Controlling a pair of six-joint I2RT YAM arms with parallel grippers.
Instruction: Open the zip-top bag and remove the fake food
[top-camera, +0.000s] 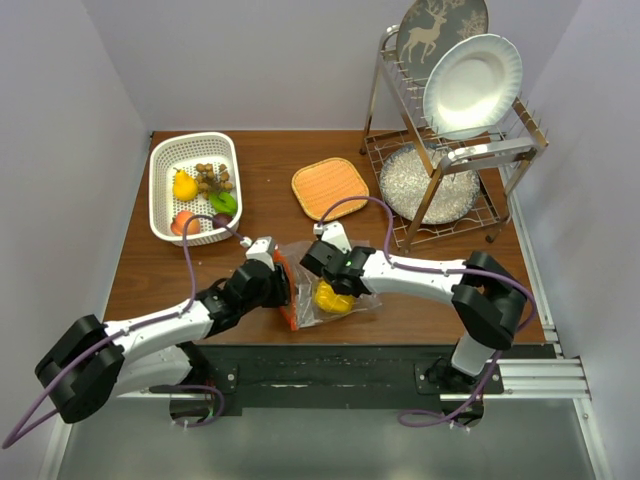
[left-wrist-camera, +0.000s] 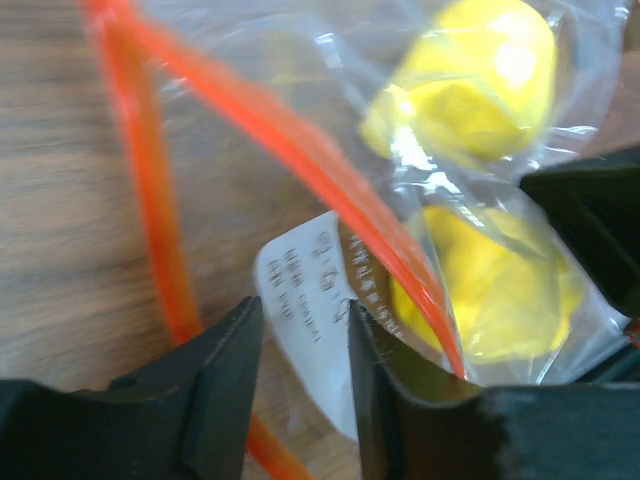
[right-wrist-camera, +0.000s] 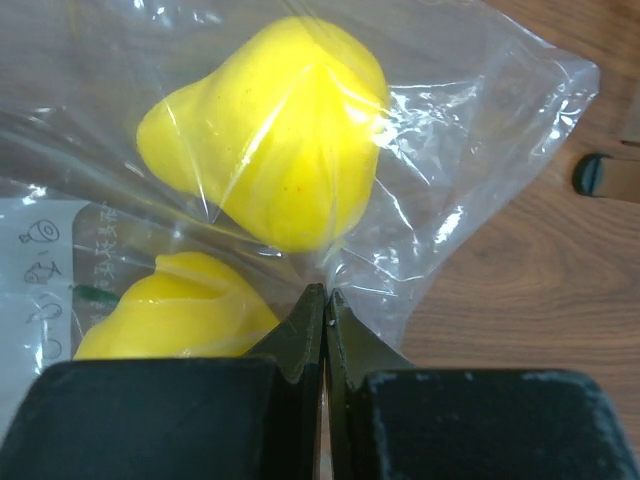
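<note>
The zip-top bag (top-camera: 362, 300) lies near the table's front edge between my two grippers, with its orange-red zipper strip (top-camera: 288, 302) at the left and open. Two yellow pieces of fake food are still inside the bag. My left gripper (top-camera: 284, 285) is open at the mouth; in the left wrist view (left-wrist-camera: 305, 312) the bag's white label (left-wrist-camera: 300, 290) lies between its fingers, next to the strip (left-wrist-camera: 290, 140). My right gripper (top-camera: 322, 276) is shut on a fold of the bag's film (right-wrist-camera: 470, 130), just below the yellow pieces. A yellow pear (top-camera: 184, 185), brown cluster (top-camera: 212, 177), green piece (top-camera: 224, 202), orange peach (top-camera: 183, 222) and purple piece (top-camera: 220, 220) lie in the white basket (top-camera: 165, 160).
A square woven orange mat (top-camera: 330, 187) lies at the back centre. A metal dish rack (top-camera: 505, 150) at the back right holds a white plate (top-camera: 472, 85), a deer-patterned plate (top-camera: 440, 25) and a glass dish (top-camera: 430, 185). The bag is close to the table's front edge.
</note>
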